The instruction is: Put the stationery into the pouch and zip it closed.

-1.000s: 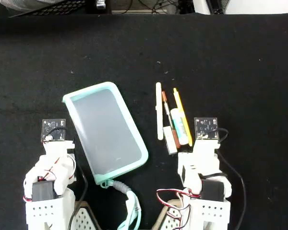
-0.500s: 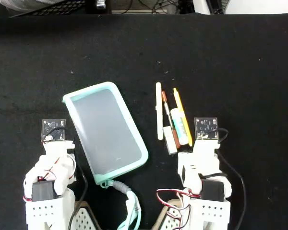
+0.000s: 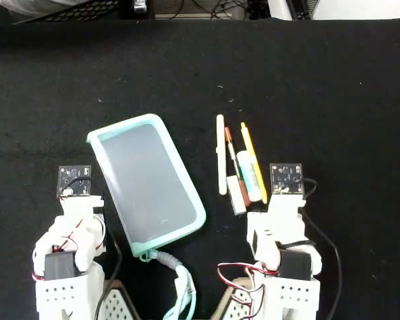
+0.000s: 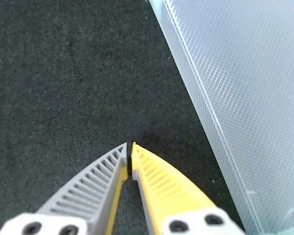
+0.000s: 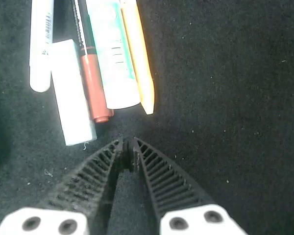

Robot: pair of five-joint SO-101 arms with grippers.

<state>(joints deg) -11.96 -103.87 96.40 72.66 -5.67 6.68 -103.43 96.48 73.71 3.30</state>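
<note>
Black cloth (image 3: 333,93), packing not started: right gripper (image 5: 128,146) jaws pinched together, empty, stationery (image 5: 109,58) lying just ahead of the tips; left gripper (image 4: 131,152) likewise closed, empty, pouch (image 4: 245,98) just off its yellow jaw's side; next, probably, right opens onto the nearest piece

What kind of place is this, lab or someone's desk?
Probably a robot test bench in a lab or office. A black cloth covers the work surface, the left arm and right arm are fixed at its near edge, and what looks like a keyboard and cables lie beyond it.
</note>
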